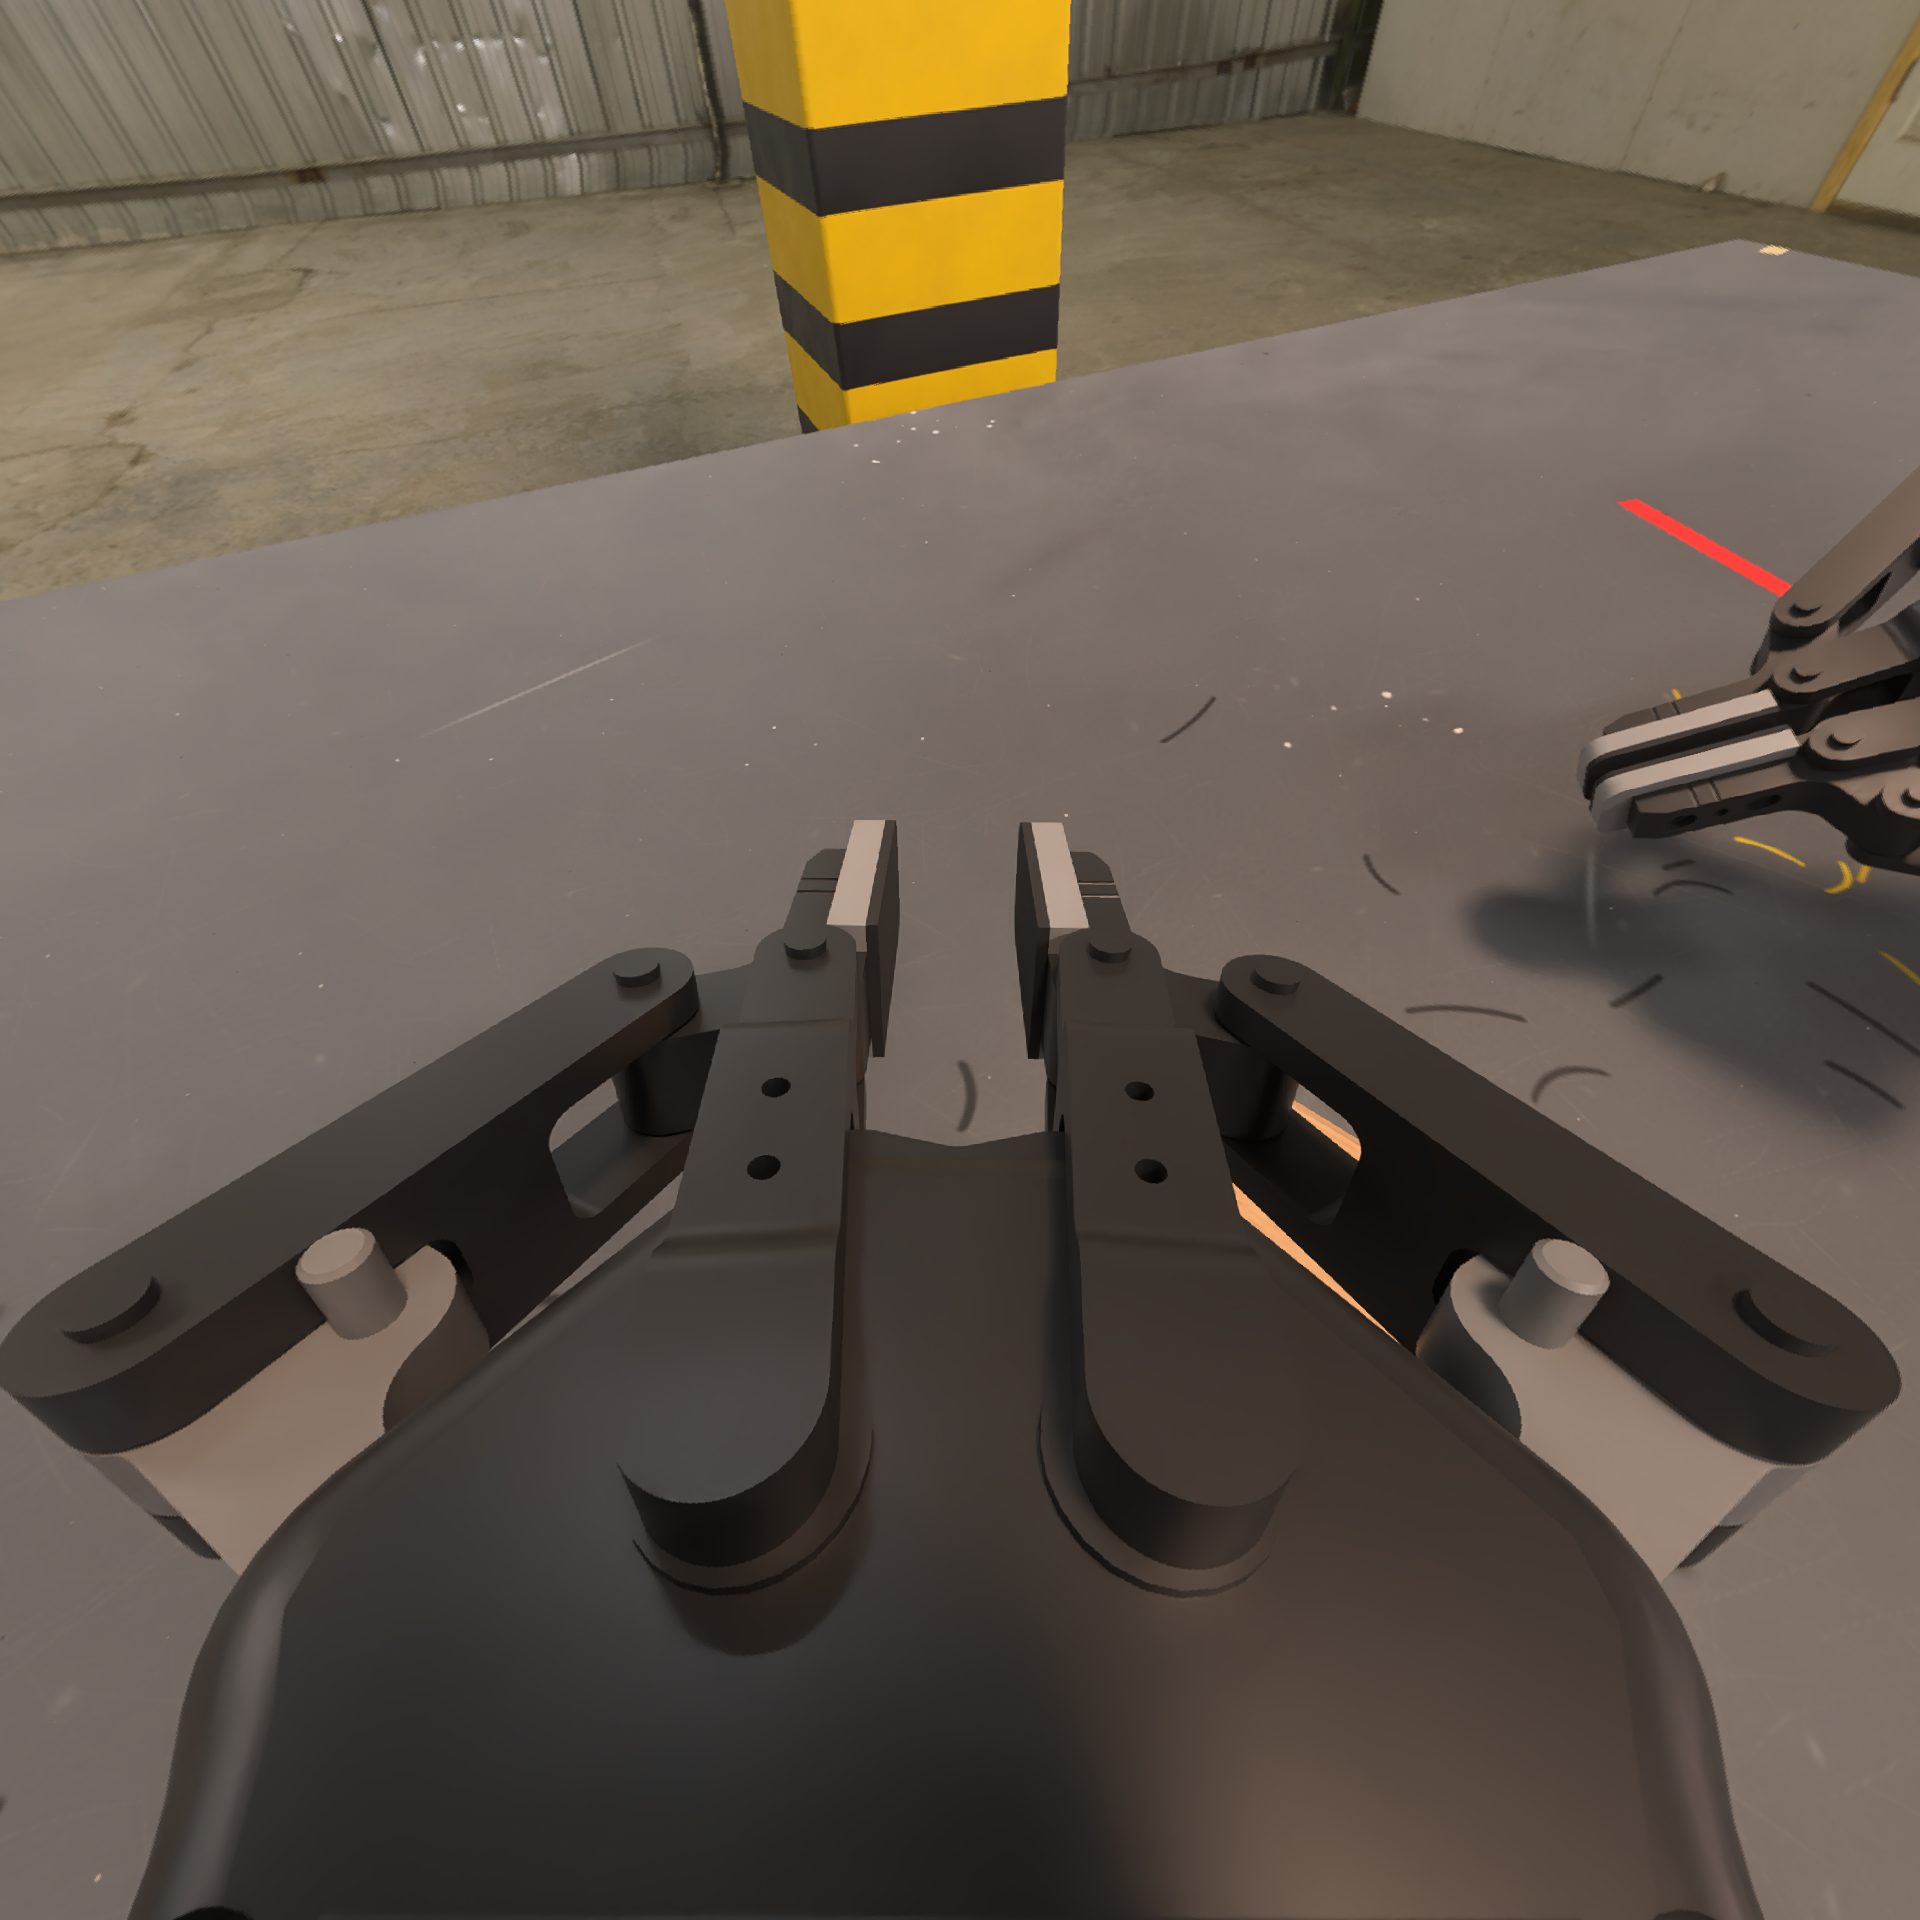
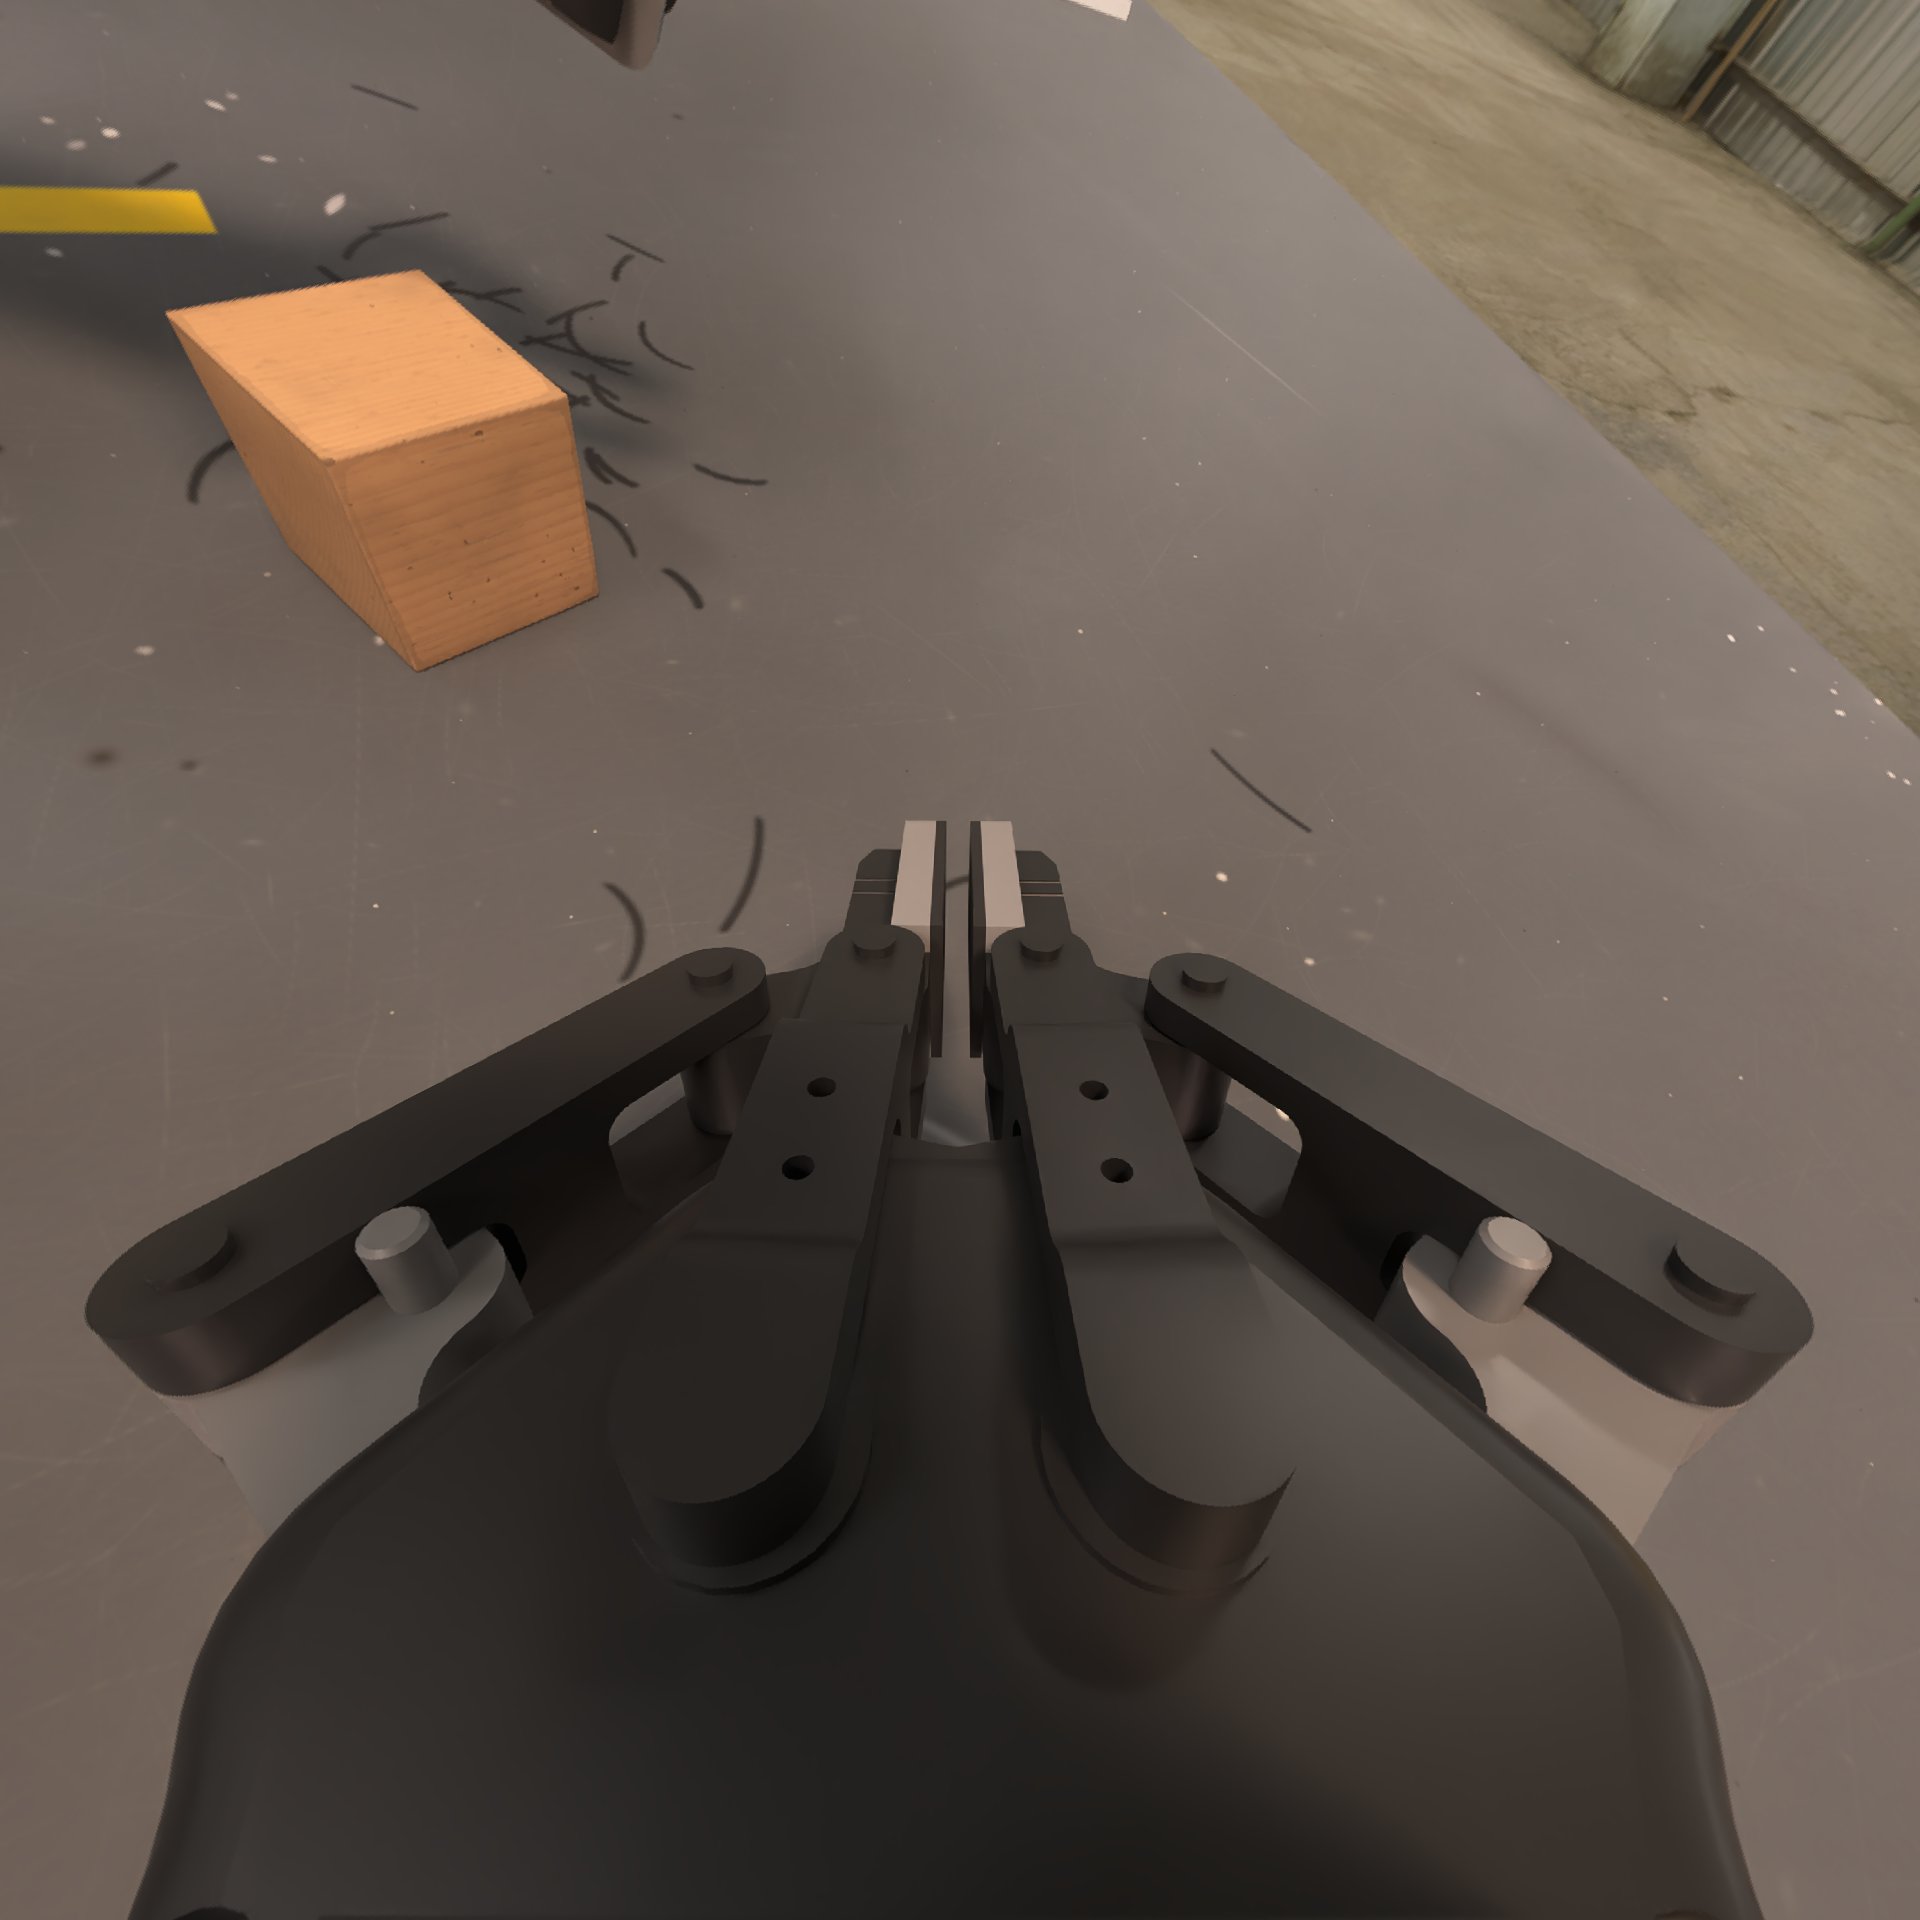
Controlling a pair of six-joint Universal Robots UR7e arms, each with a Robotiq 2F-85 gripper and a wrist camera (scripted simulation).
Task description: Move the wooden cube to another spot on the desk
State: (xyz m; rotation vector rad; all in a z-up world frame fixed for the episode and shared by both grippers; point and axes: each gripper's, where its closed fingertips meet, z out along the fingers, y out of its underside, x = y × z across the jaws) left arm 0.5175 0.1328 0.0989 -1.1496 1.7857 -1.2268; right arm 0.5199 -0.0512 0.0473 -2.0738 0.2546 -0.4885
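The wooden cube [image 2: 405, 447] rests on the grey desk [image 2: 1039, 520], ahead and to the left of my right gripper [image 2: 957, 862]. The right gripper is shut, empty and apart from the cube. My left gripper [image 1: 958, 862] hovers over bare desk with its jaws partly open and nothing between them. Only orange slivers of the cube [image 1: 1325, 1130] show under its right linkage in the left wrist view. The right gripper [image 1: 1621, 774] also shows there at the right edge. A dark part of the left gripper [image 2: 613, 26] shows at the top of the right wrist view.
A yellow and black striped pillar [image 1: 914, 208] stands on the floor beyond the desk's far edge. A red strip [image 1: 1704, 545] and a yellow strip [image 2: 104, 211] lie flat on the desk. The desk edge [image 2: 1558, 436] runs along the right, with concrete floor beyond.
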